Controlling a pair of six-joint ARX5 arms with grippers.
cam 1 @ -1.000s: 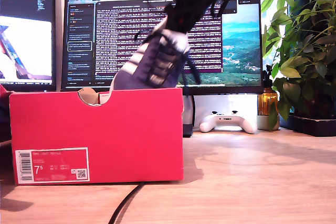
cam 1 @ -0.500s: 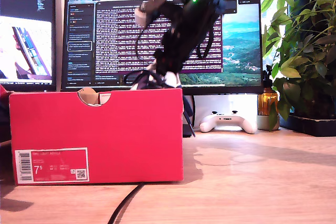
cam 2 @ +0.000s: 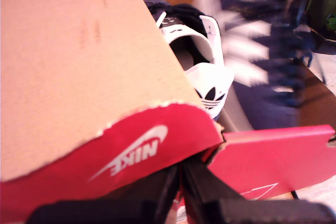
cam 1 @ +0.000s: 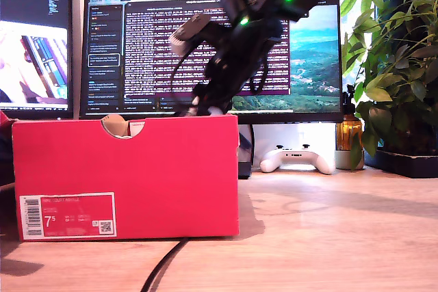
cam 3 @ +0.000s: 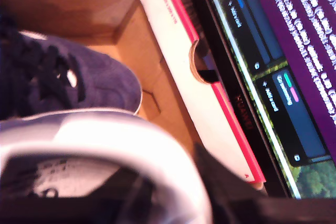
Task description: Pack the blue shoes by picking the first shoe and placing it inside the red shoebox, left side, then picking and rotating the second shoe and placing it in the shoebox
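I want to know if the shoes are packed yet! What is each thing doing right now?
red shoebox: open.
first blue shoe: lying inside the red shoebox.
second blue shoe: held low inside the red shoebox, not let go yet.
my first gripper: shut on the red shoebox's lid flap.
my second gripper: shut on the second blue shoe.
monitor: switched on.
game controller: lying on the desk, untouched.
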